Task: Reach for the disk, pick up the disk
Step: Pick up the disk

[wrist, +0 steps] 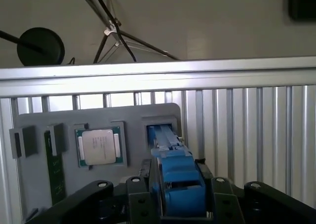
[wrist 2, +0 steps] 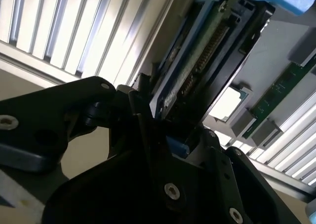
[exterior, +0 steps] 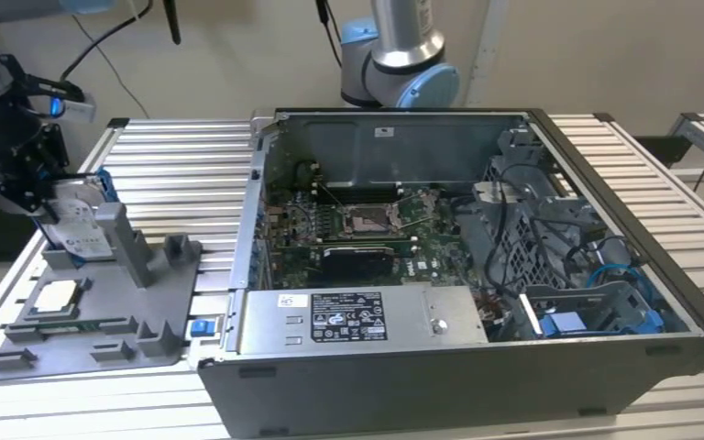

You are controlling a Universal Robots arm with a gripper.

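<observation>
The disk [exterior: 77, 225] stands on edge in a slot at the far end of the grey fixture [exterior: 144, 312], on the exterior view's left. Its white label faces the camera and a blue frame runs along its edge. My gripper [exterior: 49, 188] comes down on its upper part from the left. In the first wrist view the disk's blue edge [wrist: 173, 157] runs from the slot up between my black fingers [wrist: 218, 197], which stand open on both of its sides. The second wrist view shows the disk's [wrist 2: 207, 56] dark underside with its connector rising out of my gripper [wrist 2: 168, 120].
The fixture also holds a square silver chip [wrist: 98, 146] and a green memory stick [wrist: 55, 172]. An open computer case [exterior: 450, 257] stands right of the fixture on the slatted aluminium table [exterior: 181, 156]. A second arm's base [exterior: 395, 55] rises behind the case.
</observation>
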